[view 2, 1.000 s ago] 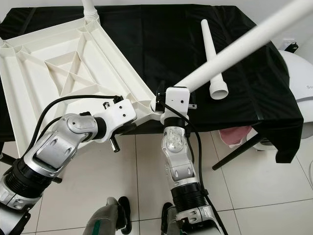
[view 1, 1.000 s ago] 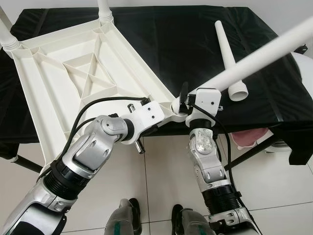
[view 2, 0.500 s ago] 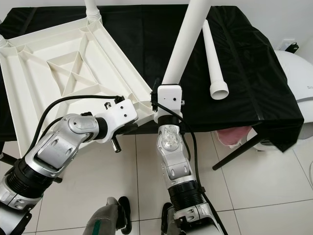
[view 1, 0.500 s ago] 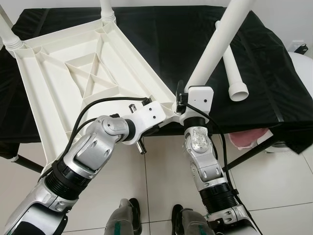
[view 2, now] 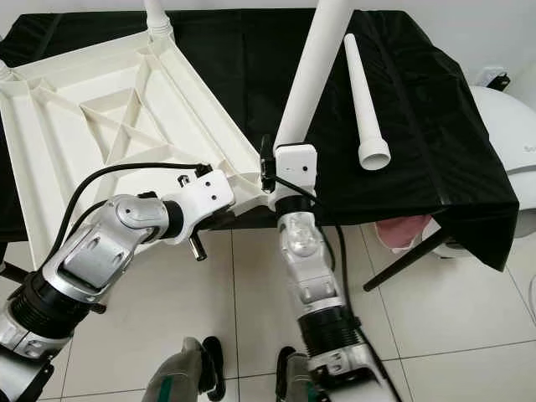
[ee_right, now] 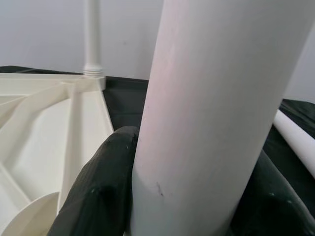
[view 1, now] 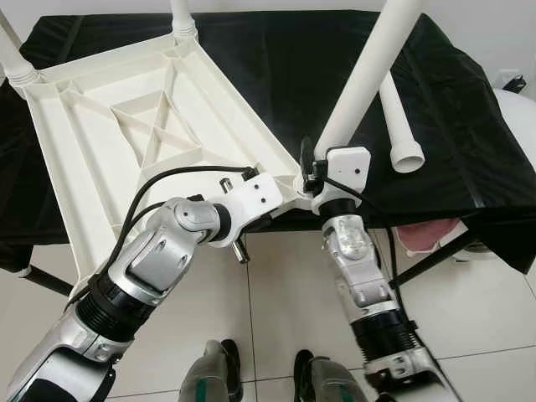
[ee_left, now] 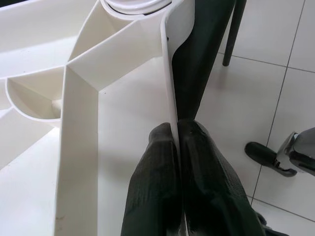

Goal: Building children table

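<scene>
The white tabletop (view 1: 134,134) is laid upside down on a black cloth (view 1: 276,75) that covers a work table, ribbed underside facing up, with its near corner lying just inside the cloth's front edge. At that corner a long white leg (view 1: 368,79) is held by the right gripper (ee_right: 147,196), whose black fingers (ee_right: 101,187) are pressed against both sides of the tube; the leg rises steeply, tilted toward the far right, with its lower end at the corner socket. The thin side rim of the tabletop just beside that corner is pinched by the left gripper (ee_left: 177,162), its two pads closed on the white wall from either side.

Two legs are already seen standing at the far corners (view 1: 180,21) and (view 1: 15,63). A fourth, loose leg (view 2: 366,96) is laid on the cloth to the right of the held one, near it but apart, its wider end pointing toward the front edge.

To the right, a rounded white object (view 2: 511,151) is seen by the table, and something pink (view 2: 400,233) hangs below the cloth's edge. A black table leg (view 2: 410,255) slants to the tiled floor (view 2: 452,335). The robot's feet (view 2: 205,368) are planted on open tiles before the table.
</scene>
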`<state>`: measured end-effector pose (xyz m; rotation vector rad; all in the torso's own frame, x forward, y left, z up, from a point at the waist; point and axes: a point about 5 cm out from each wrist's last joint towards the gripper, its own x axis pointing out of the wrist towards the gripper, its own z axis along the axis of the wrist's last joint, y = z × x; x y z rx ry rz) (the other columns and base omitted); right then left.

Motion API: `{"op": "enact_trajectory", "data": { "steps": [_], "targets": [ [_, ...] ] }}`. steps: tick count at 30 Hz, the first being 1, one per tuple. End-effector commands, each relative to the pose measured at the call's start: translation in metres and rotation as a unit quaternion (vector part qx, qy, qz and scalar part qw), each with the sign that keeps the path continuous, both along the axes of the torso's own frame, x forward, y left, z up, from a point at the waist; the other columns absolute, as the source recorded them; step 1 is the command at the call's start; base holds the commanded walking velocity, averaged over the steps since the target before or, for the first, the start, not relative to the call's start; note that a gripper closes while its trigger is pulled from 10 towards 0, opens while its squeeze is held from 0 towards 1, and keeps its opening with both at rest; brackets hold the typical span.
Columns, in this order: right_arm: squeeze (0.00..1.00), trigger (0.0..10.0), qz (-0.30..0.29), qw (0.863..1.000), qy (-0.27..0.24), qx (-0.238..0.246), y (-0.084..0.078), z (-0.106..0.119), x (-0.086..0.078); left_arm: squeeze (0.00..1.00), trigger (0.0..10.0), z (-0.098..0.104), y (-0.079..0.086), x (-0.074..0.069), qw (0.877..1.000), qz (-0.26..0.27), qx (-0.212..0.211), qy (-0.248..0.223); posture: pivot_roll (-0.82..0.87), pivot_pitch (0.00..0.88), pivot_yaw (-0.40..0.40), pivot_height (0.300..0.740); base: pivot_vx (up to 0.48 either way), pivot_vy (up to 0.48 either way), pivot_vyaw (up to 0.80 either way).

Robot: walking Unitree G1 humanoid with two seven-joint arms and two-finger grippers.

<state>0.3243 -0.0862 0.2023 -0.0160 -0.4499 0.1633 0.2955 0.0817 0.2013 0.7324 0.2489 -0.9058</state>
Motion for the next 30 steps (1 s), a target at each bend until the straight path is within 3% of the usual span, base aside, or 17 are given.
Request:
{"op": "enact_trajectory", "data": {
  "steps": [1, 7, 9, 14, 18, 27, 30],
  "targets": [
    [0.00, 10.0, -0.011, 0.999, 0.037, -0.010, -0.023, -0.015, 0.006, 0.00, 10.0, 0.028, -0.001, 0.002, 0.997, -0.006, -0.005, -0.074, -0.04, 0.175, -0.004, 0.740, 0.000, 0.000, 0.00],
    [0.00, 10.0, 0.017, 0.999, 0.035, -0.014, -0.027, -0.012, 0.009, 0.00, 10.0, 0.028, 0.000, 0.003, 0.997, -0.004, -0.005, -0.074, -0.04, 0.177, -0.006, 0.740, 0.000, 0.000, 0.00],
    [0.00, 10.0, 0.065, 0.997, 0.025, -0.018, -0.037, -0.003, 0.014, 0.00, 10.0, 0.028, 0.000, 0.003, 0.997, 0.000, -0.007, -0.075, -0.04, 0.184, -0.014, 0.740, 0.000, 0.000, 0.00],
    [0.00, 10.0, 0.104, 0.994, 0.024, -0.020, -0.044, 0.004, 0.018, 0.00, 10.0, 0.028, 0.001, 0.004, 0.997, 0.003, -0.008, -0.075, -0.04, 0.187, -0.016, 0.740, 0.000, 0.000, 0.00],
    [0.00, 10.0, 0.174, 0.984, 0.027, -0.022, -0.045, 0.007, 0.020, 0.00, 10.0, 0.028, 0.002, 0.004, 0.997, 0.004, -0.008, -0.075, -0.04, 0.191, -0.016, 0.740, 0.000, 0.000, 0.00],
    [0.00, 10.0, 0.239, 0.970, 0.027, -0.034, -0.047, 0.010, 0.020, 0.00, 10.0, 0.027, 0.003, 0.004, 0.997, 0.003, -0.004, -0.074, -0.04, 0.191, -0.015, 0.740, 0.000, 0.000, 0.00],
    [0.00, 10.0, 0.282, 0.958, 0.034, -0.043, -0.049, 0.010, 0.020, 0.00, 10.0, 0.026, 0.004, 0.003, 0.997, 0.001, 0.000, -0.072, -0.03, 0.193, -0.013, 0.740, 0.000, 0.000, 0.00]
  ]
}}
